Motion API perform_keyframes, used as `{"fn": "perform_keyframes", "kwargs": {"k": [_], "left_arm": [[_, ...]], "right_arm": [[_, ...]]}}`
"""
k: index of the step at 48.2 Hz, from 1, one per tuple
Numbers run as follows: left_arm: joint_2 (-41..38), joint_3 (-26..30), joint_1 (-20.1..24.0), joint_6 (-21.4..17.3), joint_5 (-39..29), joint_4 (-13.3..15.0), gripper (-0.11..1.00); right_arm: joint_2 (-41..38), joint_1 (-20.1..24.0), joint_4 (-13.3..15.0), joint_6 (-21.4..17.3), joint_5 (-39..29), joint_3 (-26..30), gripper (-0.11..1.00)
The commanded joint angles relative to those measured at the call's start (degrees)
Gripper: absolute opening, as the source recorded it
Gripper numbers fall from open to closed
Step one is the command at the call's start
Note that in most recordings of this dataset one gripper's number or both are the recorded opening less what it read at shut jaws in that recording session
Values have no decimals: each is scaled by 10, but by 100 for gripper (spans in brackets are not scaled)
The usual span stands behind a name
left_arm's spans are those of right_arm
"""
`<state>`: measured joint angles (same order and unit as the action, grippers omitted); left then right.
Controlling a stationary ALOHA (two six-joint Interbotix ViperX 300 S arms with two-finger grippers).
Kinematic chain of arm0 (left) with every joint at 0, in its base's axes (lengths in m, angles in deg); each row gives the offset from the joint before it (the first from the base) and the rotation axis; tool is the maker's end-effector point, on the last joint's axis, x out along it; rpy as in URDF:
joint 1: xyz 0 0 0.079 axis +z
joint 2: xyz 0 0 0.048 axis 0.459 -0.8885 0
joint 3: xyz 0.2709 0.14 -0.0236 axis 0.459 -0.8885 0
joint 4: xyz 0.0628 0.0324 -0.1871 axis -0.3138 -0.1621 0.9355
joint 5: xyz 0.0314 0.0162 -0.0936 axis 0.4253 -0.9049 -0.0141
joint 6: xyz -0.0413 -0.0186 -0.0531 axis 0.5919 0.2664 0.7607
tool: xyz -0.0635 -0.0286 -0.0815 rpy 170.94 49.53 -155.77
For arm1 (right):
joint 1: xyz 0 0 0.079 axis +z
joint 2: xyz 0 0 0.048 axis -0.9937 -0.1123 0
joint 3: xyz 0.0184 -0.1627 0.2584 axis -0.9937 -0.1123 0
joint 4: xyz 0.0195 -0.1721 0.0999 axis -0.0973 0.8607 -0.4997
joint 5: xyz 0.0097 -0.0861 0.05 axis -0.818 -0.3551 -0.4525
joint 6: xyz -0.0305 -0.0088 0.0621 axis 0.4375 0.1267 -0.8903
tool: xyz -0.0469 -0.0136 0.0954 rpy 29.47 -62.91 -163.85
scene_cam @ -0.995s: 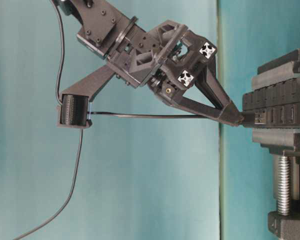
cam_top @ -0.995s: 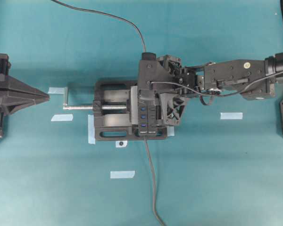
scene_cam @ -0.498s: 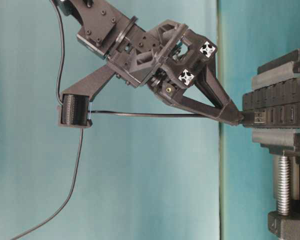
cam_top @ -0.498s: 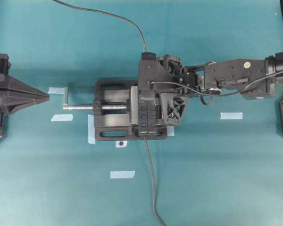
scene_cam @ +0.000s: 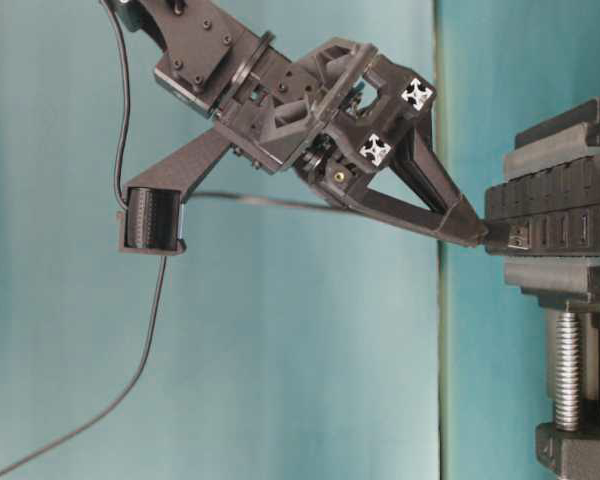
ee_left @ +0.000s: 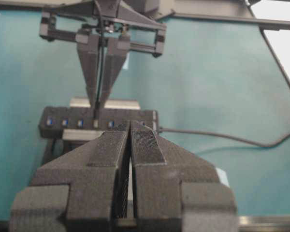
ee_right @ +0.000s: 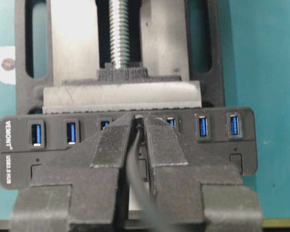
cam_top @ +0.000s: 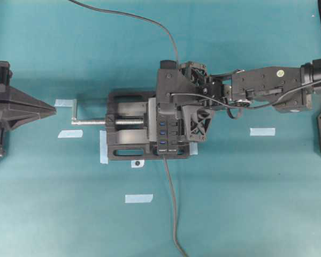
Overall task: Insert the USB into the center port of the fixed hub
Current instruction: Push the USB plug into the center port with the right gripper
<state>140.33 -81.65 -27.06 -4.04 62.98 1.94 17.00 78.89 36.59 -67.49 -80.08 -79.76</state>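
Observation:
The fixed hub (cam_top: pixel 168 133) is a black strip of blue slots clamped in a vise. My right gripper (scene_cam: pixel 475 235) is shut on the USB (scene_cam: pixel 517 237) and holds it nose-first against the hub (scene_cam: pixel 555 215). A short bit of the plug's metal tip still shows. In the right wrist view the fingers (ee_right: pixel 111 140) pinch the plug and its cable (ee_right: pixel 135 164) and cover the center port. From the left wrist view the plug (ee_left: pixel 95 123) sits at the fourth slot of the row. My left gripper (ee_left: pixel 129 126) is shut on nothing, parked at the far left (cam_top: pixel 48 110).
The black vise (cam_top: pixel 123 134) with a silver screw crank (cam_top: pixel 77 115) holds the hub mid-table. The hub's grey lead (cam_top: pixel 171 203) runs to the near edge. The USB's cable (cam_top: pixel 134 19) trails off the far edge. Blue tape strips (cam_top: pixel 262 131) (cam_top: pixel 138 198) mark the cloth.
The right gripper has tilted slightly and the cable behind it has swung from level to slanting upward. The plug stays at the hub's face. The left arm has not moved.

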Motion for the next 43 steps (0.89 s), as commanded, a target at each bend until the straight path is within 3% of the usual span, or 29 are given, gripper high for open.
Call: {"fn": "perform_keyframes", "kwargs": {"k": [1, 43], "left_arm": [[-3, 7, 1, 1, 3, -1, 0], [-3, 6, 1, 1, 4, -1, 0]], "right_arm": [[7, -3, 2, 6, -10, 7, 7], [0, 2, 1, 8, -42, 37, 7]]}}
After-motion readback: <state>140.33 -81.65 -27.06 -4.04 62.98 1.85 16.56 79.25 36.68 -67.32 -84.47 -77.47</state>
